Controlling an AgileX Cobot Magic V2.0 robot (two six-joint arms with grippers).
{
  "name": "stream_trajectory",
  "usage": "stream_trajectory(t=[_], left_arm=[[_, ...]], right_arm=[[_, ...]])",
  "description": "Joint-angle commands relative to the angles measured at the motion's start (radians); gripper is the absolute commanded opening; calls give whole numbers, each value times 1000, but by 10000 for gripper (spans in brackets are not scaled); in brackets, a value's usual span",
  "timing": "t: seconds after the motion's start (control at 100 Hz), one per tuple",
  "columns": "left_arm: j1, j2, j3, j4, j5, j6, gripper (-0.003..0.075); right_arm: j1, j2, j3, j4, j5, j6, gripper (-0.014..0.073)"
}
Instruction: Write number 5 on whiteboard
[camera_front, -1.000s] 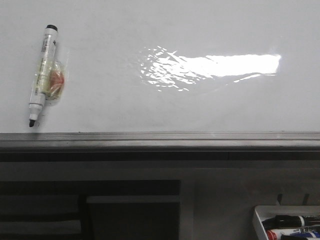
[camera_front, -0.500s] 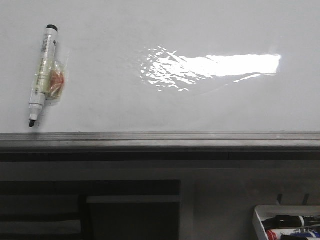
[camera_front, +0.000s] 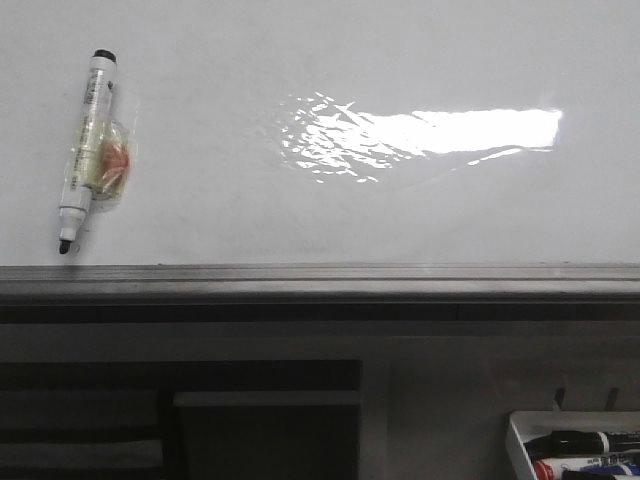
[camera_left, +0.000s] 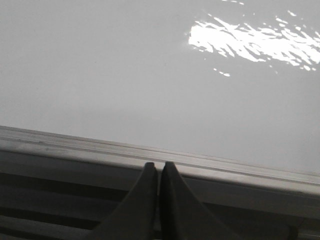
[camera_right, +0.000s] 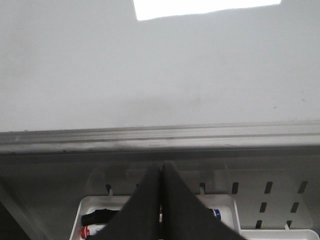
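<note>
Left gripper (camera_left: 158, 172) and right gripper (camera_right: 160, 172) both pressed together, empty, held low before glossy white whiteboard's (camera_front: 300, 210) grey rail.

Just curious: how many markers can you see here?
5: one marker lying on the whiteboard, four in the tray at lower right (two black, one red, one blue). More may be hidden.

Whiteboard (camera_front: 300, 210): large, glossy white, upright, filling the upper part of the front view.
Surface: bright patch of glare right of centre; no drawn digit shows on it.
Bottom edge: grey metal rail (camera_front: 320, 280) runs along its full width.
Wrist views: same white face above the rail.
</note>
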Motion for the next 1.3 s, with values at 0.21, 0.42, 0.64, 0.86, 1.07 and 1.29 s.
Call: stream_trajectory(t=[0.21,0.42,0.64,0.86,1.07,1.29], left_arm=[[4,-28,17,-28,-93,-8,-20],[4,-28,17,-39,-205,-8,-20],[4,-28,17,-35,-205,-8,-20],[4,-28,13,-32,-196,-8,-21],[4,-10,-62,-30,-127,-8,-21],[4,135,-185,-4,-73,-8,-21]], right_arm=[[-3,-18,23,-47,-169,-3,-61],[-3,-18,23,-89,-187,-6,-61],[-3,-18,23,-89,-152,-6,-61],[-3,-18,13,-85,-127,-6,-61],[-3,-18,-25,-59,-94,-6,-61],[-3,59,-58,74,-69,-6,-61]])
